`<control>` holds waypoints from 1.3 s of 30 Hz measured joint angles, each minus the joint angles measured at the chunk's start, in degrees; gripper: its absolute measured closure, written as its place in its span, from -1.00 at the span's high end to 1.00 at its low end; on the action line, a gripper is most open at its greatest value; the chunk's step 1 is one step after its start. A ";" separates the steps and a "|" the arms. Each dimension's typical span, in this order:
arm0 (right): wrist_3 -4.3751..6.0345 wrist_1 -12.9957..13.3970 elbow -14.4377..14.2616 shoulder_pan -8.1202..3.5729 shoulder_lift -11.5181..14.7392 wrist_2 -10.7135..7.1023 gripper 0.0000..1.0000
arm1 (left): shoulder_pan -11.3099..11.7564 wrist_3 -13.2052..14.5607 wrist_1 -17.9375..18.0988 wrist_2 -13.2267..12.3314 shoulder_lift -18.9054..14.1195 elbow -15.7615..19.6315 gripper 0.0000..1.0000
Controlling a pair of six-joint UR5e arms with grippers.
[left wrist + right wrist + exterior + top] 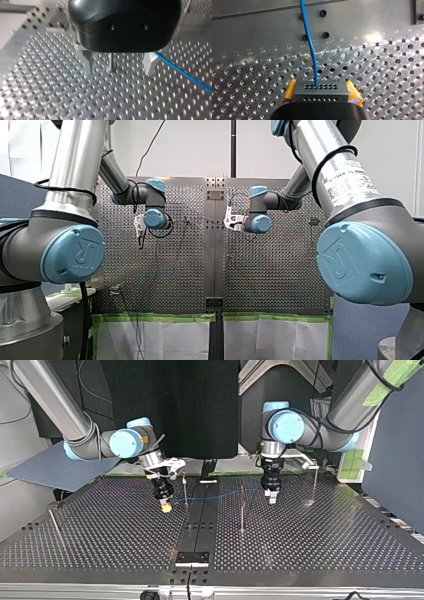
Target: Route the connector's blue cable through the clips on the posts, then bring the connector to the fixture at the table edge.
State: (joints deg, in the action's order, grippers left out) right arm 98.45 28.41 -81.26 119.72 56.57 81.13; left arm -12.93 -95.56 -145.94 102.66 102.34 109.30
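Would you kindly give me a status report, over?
Right claw shut on connector. Left claw open, blue cable beside it. Post stands between claws.

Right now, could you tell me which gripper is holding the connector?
My right gripper: its yellow pads clamp the connector, while my left gripper stands open.

The table (280, 270) is viewed in the front view from behind and above the two arms (65, 245), looking toward its far edge. In the top view it is seen low from that far side, facing back, so the sides are crossed. Both wrist views are taken close above it. The blue cable (180, 71) is shared by them and the top view, and the connector (320, 90) is shown close up in the right one.
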 joint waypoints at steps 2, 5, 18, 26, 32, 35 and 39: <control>0.00 -0.01 0.00 0.01 0.00 0.00 -1.00 | -0.15 -0.31 -0.12 -0.92 -0.93 0.95 1.00; 0.00 -0.03 0.00 0.02 0.00 0.00 -1.00 | -0.58 -0.41 -0.26 -2.04 -2.47 2.48 1.00; 0.00 -0.30 -0.01 0.10 0.00 0.00 -1.00 | -2.52 0.42 -1.70 -6.29 -5.08 5.30 1.00; 0.00 -0.42 -0.01 0.18 0.00 0.00 -1.00 | -3.37 0.61 -1.81 -6.91 -5.24 5.33 1.00; 0.00 -0.48 -0.01 0.19 0.00 0.00 -1.00 | -3.64 1.64 -1.67 -6.91 -5.78 5.30 1.00; 0.00 -0.51 -0.01 0.18 0.00 0.00 -1.00 | -3.74 1.83 -1.40 -6.95 -6.41 5.29 1.00; 0.00 -0.53 -0.01 0.18 0.00 0.00 -1.00 | -3.82 1.87 -1.10 -7.05 -6.85 5.31 1.00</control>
State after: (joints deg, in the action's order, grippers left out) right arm 98.45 27.88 -81.26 119.90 56.57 81.13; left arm -16.76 -93.70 -147.04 95.61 95.48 114.61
